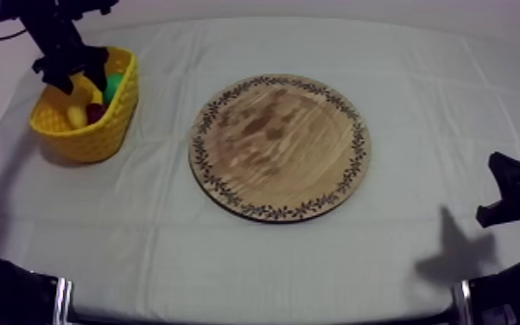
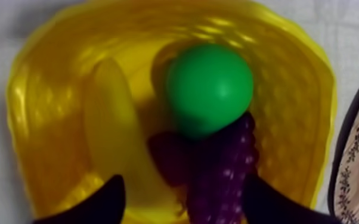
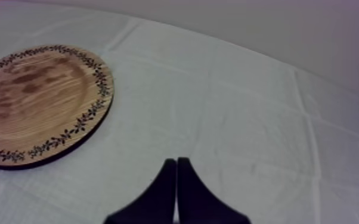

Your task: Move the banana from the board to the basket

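Overhead, the left gripper (image 1: pixel 72 73) is hanging above the yellow basket (image 1: pixel 99 134) at the far left of the desk (image 1: pixel 419 95); the right gripper (image 1: pixel 512 194) is sitting low, well apart from the wooden board (image 1: pixel 278 147). At the left wrist, its fingers (image 2: pixel 107 202) are standing wide apart, and the banana (image 2: pixel 110 119) is lying inside the basket beside a green ball (image 2: pixel 209 89) and grapes (image 2: pixel 226 167). At the right wrist, the fingers (image 3: pixel 170 190) are lying together, a narrow wedge.

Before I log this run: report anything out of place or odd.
Nothing stands out. The banana lies inside the yellow basket beside the green ball, grapes and small red fruit; the wooden board lies flat.
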### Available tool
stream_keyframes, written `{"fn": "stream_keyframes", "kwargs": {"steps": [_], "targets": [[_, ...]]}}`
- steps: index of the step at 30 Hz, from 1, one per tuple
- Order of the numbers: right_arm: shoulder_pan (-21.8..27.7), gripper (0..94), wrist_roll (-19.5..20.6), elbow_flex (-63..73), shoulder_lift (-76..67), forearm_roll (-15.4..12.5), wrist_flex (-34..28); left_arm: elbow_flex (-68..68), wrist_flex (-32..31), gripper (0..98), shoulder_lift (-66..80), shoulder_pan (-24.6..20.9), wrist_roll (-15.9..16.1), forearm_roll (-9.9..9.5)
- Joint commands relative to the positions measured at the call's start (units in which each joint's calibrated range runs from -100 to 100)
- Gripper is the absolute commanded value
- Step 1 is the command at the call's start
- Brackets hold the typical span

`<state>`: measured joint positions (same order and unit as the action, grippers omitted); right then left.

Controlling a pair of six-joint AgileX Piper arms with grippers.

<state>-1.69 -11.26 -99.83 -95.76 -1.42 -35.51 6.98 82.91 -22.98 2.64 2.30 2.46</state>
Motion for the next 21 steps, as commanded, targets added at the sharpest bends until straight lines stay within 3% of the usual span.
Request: {"fn": "stream_keyframes", "kwargs": {"steps": [1, 5, 11, 21], "targets": [[0.0, 0.2, 0.0, -0.05, 0.0, -0.02, 0.02, -0.16, 0.35, 85.2, 1.11, 0.16, 0.09, -0.14], [0.0, 0.2, 0.0, -0.05, 0.0, -0.02, 0.02, 0.67, 0.57, 89.1, 5.11, 0.61, -0.07, -0.63], [0.0, 0.2, 0.0, -0.05, 0.0, -0.02, 0.02, 5.24, -2.15, 82.4, 14.95, 0.93, 0.08, -0.23], [0.0, 0.2, 0.0, -0.05, 0.0, -0.02, 0.02, 26.36, -16.65, 67.4, 39.76, 1.9, 0.66, 1.33]]}}
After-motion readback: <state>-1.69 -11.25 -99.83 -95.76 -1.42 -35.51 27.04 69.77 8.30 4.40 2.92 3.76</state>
